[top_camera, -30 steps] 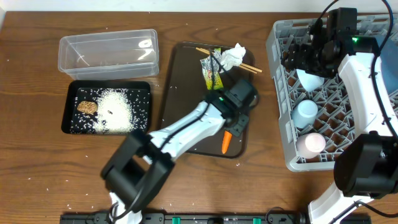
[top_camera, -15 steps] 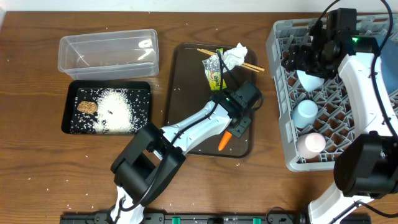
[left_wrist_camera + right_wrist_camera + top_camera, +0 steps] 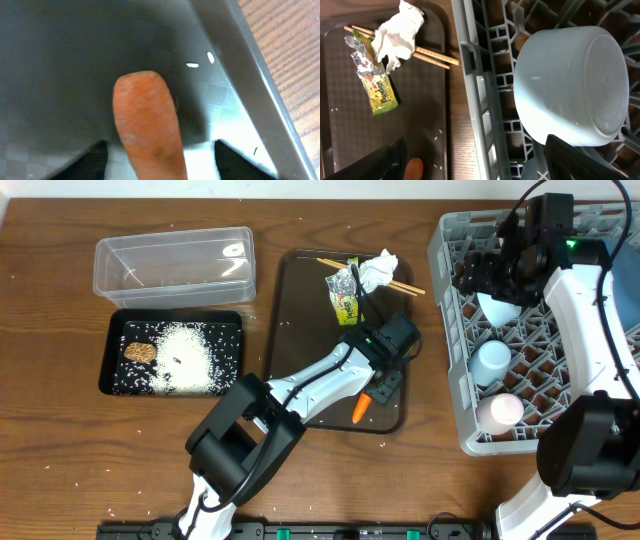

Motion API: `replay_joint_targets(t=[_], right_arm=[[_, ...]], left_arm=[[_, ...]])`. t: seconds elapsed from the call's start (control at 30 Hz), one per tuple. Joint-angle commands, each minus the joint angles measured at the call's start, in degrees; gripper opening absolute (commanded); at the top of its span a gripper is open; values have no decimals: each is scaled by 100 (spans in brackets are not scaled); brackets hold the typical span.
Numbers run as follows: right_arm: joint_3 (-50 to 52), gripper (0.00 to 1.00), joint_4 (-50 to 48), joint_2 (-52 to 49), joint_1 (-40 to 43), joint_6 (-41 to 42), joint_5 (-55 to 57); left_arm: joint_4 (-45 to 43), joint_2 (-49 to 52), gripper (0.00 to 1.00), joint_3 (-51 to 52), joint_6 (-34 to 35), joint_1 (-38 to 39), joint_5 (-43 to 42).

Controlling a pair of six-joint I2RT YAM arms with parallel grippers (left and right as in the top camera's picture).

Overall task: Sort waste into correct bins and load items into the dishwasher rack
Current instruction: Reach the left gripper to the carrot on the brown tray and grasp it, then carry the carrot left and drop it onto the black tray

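Left wrist: our left gripper (image 3: 160,162), jaws parted, straddles the carrot (image 3: 147,120); next we clamp and lift; right gripper (image 3: 485,157) gapes empty.

— We see matt, faintly rough skin on the orange carrot (image 3: 147,125); the dark brown plastic serving tray (image 3: 60,60) has a fine chequered texture.
— We find the round light-blue bowl (image 3: 570,85) smooth and glossy, the grey plastic rack (image 3: 480,100) dull, the green-yellow foil wrapper (image 3: 377,87) crinkled and shiny.
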State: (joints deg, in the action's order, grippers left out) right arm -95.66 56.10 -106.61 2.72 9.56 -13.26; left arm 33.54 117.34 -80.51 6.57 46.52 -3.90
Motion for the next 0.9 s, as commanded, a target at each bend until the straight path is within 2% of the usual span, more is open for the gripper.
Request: replay_joint_targets(t=[0.0, 0.07, 0.1, 0.33, 0.5, 0.57, 0.7, 0.87], right_arm=[[-35, 80, 4, 22, 33, -116, 39], [-35, 80, 7, 22, 33, -153, 55], [-35, 80, 9, 22, 33, -153, 76], [-35, 80, 26, 22, 33, -153, 129], [-35, 81, 26, 22, 33, -199, 146], [-35, 82, 26, 22, 33, -214, 144], [-35, 82, 24, 22, 31, -240, 144], [-35, 82, 26, 22, 31, -240, 144]], left_arm=[[11, 39, 29, -63, -31, -20, 55], [17, 20, 15, -63, -28, -20, 55], [17, 0, 13, -68, -31, -20, 55], [326, -212, 13, -278, -35, -35, 87], [1246, -667, 13, -752, -52, -258, 452], [1652, -925, 9, -935, -52, -457, 660], [2037, -1475, 8, -1021, -44, -1058, 916], [2385, -1738, 8, -1005, 74, -2339, 955]])
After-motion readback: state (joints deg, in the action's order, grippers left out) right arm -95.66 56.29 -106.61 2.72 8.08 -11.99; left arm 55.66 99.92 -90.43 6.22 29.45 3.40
